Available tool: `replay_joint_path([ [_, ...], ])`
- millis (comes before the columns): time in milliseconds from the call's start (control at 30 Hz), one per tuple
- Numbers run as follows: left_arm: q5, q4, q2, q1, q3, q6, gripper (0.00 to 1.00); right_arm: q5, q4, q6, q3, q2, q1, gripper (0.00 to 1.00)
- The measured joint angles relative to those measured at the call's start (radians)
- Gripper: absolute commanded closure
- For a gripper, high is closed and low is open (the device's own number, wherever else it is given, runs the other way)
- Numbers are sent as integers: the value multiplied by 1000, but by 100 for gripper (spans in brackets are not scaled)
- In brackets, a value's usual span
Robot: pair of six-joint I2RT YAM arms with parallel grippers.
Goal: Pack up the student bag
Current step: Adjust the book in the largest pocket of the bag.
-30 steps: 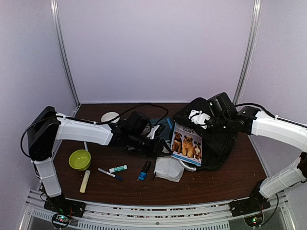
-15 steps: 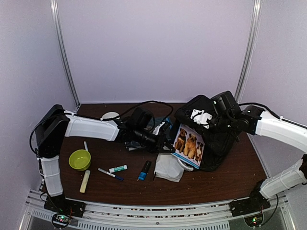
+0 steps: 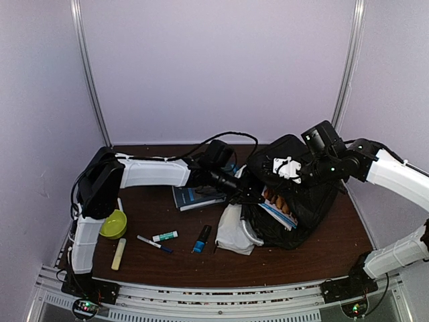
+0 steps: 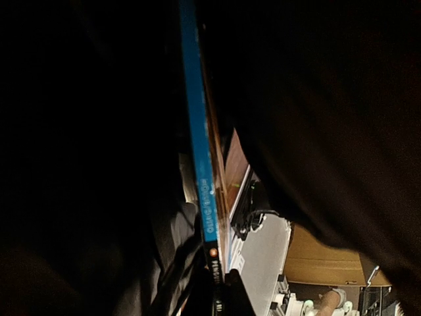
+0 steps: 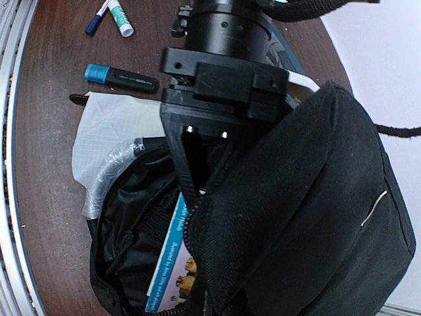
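The student bag (image 3: 305, 204) lies black and open at the right of the table. My right gripper (image 3: 285, 169) is shut on the bag's upper rim (image 5: 197, 217) and holds the flap up; its fingers are hidden by the fabric. A dog-picture book (image 3: 276, 205) sits partly inside the opening (image 5: 172, 263). My left gripper (image 3: 248, 194) reaches in from the left, shut on the book's near end. In the left wrist view the blue spine (image 4: 200, 164) runs up from my left gripper (image 4: 221, 286), with dark bag fabric all around.
A white pouch (image 3: 234, 231) lies against the bag's front left. A second book (image 3: 193, 198) lies under my left arm. A blue highlighter (image 3: 201, 239), two markers (image 3: 159, 239), a yellow highlighter (image 3: 118, 253) and a green bowl (image 3: 112, 223) sit front left.
My left gripper closed on the dog book and carried it right, into the bag's opening. My right gripper rose a little with the flap.
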State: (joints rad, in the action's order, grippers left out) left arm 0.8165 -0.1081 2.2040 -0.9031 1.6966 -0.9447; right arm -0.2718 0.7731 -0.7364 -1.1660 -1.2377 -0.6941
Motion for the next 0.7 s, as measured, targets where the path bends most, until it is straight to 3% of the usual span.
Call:
replay_joint_path([
  [67,-10,2,30,-2,37,-27,100,-11,19,-6,0,0,0,100],
  [200,-38,9,95,-9,108,-76,71,-31,47,-22,0,0,1,100],
  [333,-76,10,140,-16,153,-105,56,-37,69,-40,0,0,5,100],
  [700,-159,8,90,-19,97,-74,47,-27,72,-132,26,5,17,100],
])
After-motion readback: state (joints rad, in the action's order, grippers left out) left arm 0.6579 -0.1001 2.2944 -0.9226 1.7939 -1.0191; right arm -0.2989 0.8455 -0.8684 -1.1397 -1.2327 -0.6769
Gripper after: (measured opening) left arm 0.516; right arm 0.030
